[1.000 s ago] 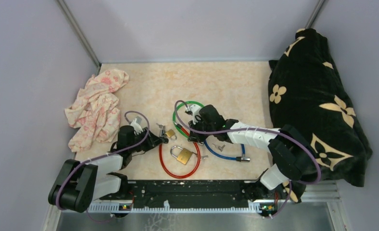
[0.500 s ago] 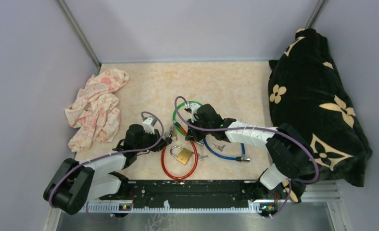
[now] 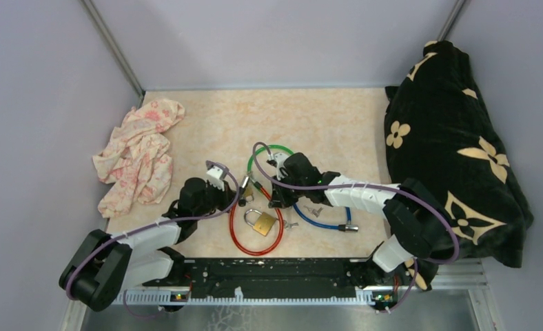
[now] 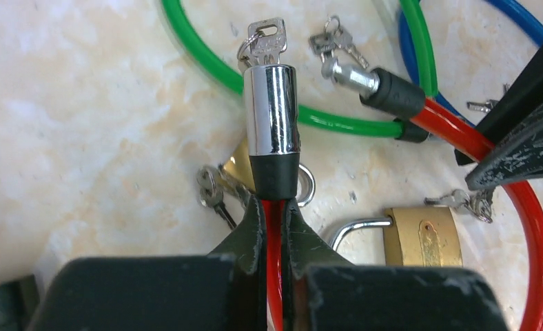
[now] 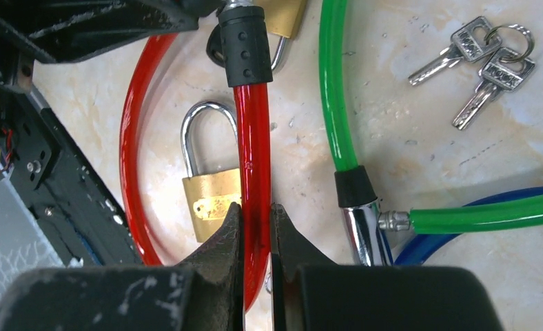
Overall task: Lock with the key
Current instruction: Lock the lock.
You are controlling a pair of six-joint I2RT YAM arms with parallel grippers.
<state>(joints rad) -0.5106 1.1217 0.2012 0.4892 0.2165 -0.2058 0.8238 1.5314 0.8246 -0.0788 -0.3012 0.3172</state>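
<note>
Left gripper (image 4: 274, 207) has slid right and clamped the glossy red cable (image 4: 536, 234) at table centre, just behind its chrome lock barrel (image 4: 271, 110), which has the key (image 4: 265, 38) in its far end. Farther right, the right gripper (image 5: 256, 215) pinches the same cable. Both arms are low and reach inward.

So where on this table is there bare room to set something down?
Widest bare patch: the far half of the table, between the floral cloth, the black blanket and the green cable. A narrow strip lies between the blue cable and the blanket. Crowded: centre-front, where red cable, padlock, keys, left gripper and right gripper meet.
</note>
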